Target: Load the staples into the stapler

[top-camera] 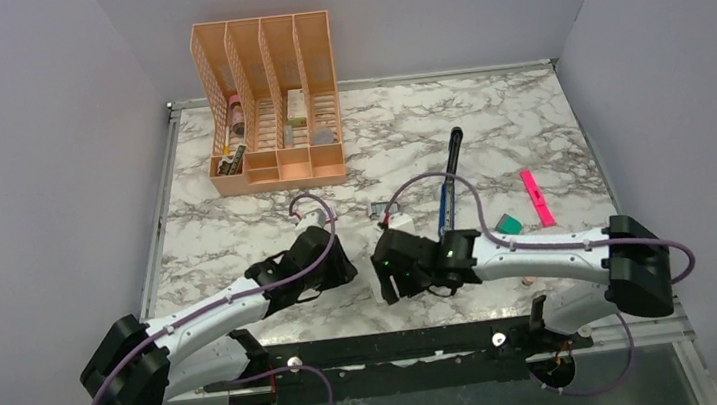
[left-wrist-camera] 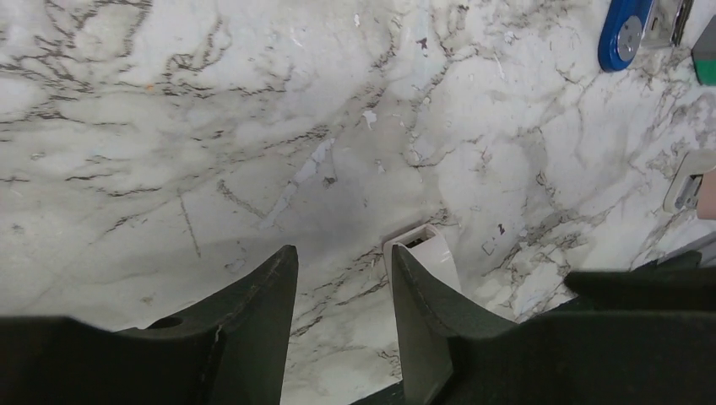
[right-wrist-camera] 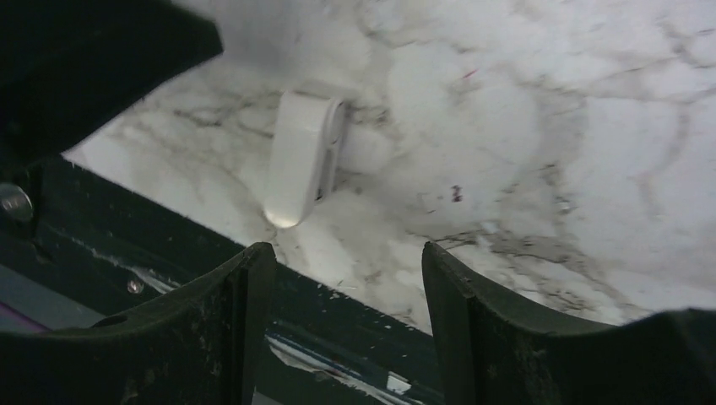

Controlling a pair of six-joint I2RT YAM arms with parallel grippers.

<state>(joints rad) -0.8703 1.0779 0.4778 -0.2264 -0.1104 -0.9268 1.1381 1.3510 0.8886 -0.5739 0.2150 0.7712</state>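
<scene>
Both hands hang low by the desk's near edge with jaws apart and nothing between them: left hand (left-wrist-camera: pixel 342 312), right hand (right-wrist-camera: pixel 346 316), a small white piece (right-wrist-camera: pixel 304 160) lying ahead of it. Blue stapler (top-camera: pixel 449 185) lies mid-desk toward the right; I cannot make out the staples box.

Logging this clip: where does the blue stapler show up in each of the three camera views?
Top external: the stapler lies right of centre on the marble, running lengthwise away from the arms.
Left wrist: only one blue end of the stapler shows, in the top right corner.
Right wrist: not in view.
Shared landmark: the white oblong piece, which seems to be the same item in all three views.
</scene>
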